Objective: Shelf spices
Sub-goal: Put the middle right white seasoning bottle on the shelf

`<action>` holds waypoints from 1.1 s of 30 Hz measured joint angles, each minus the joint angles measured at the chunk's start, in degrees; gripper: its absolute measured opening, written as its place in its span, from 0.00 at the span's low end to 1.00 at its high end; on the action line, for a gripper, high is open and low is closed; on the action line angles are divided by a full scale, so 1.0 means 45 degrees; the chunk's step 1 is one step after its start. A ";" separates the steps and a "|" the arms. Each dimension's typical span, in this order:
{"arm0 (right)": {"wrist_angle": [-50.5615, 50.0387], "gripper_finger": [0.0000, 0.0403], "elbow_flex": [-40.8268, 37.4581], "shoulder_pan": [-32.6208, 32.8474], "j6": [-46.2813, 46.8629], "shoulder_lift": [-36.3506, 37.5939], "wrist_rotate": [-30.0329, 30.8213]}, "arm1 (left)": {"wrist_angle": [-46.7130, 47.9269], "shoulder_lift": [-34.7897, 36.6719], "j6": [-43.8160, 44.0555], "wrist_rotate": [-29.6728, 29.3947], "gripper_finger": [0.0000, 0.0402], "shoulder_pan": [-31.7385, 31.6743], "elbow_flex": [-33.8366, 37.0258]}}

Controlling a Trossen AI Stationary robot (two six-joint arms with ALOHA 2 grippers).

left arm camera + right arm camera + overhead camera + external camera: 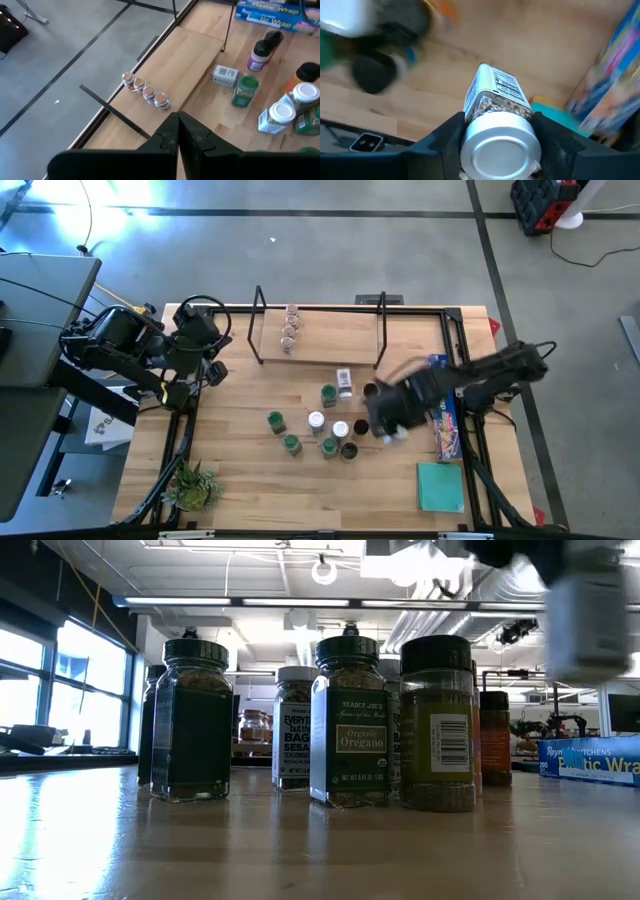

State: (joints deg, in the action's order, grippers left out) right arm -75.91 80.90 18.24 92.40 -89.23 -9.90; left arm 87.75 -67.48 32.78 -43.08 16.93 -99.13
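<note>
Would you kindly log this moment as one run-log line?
right gripper: shut on white-capped spice jar, lifted over table | left gripper: shut, empty, near wire-and-wood shelf | shelf: four clear jars | loose jars: on table

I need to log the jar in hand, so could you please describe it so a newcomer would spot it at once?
Start at the blue wrap box by the table's right edge. Just left of it, the right gripper holds a white-lidded jar, the only one off the table.

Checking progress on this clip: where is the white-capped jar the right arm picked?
The white-capped jar sits clamped in the right pincer, lifted over the table's right side between the jar cluster and the blue box.
</note>
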 joint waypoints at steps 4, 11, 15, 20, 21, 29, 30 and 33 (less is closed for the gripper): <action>0.3437 0.47 -0.3097 0.0945 0.3972 0.0723 -0.0110 | -0.0424 0.0000 -0.0053 -0.0247 0.00 0.0000 0.0000; 0.5615 0.47 -0.5266 0.1097 0.8572 0.1024 0.1377 | -0.0995 0.0000 -0.0750 -0.0212 0.00 -0.0005 0.0000; 0.5479 0.47 -0.5254 0.0888 0.8718 0.1013 0.1940 | -0.1000 0.0000 -0.0769 -0.0101 0.00 -0.0004 0.0000; 0.5428 0.62 -0.5234 0.0575 0.8531 0.0922 0.3041 | -0.0993 0.0000 -0.0769 -0.0009 0.00 0.0000 0.0000; 0.5547 0.66 -0.5234 0.0506 0.8462 0.0927 0.3123 | -0.0988 0.0000 -0.0769 -0.0003 0.00 0.0000 0.0000; 0.6096 0.77 -0.5229 0.0510 0.7607 0.1063 0.3538 | -0.0988 0.0000 -0.0891 0.0016 0.00 0.0000 0.0000; 0.6020 0.77 -0.5229 0.0533 0.7119 0.1227 0.3529 | -0.0988 0.0000 -0.0891 0.0017 0.00 -0.0001 0.0000; 0.5402 0.77 -0.5202 0.0485 0.4827 0.1950 0.2716 | -0.0991 -0.0001 -0.0895 0.0046 0.00 0.0000 0.0000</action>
State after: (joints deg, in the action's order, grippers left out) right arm -51.61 57.49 20.43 114.12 -80.46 2.32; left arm 83.30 -67.49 28.75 -42.87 16.93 -99.13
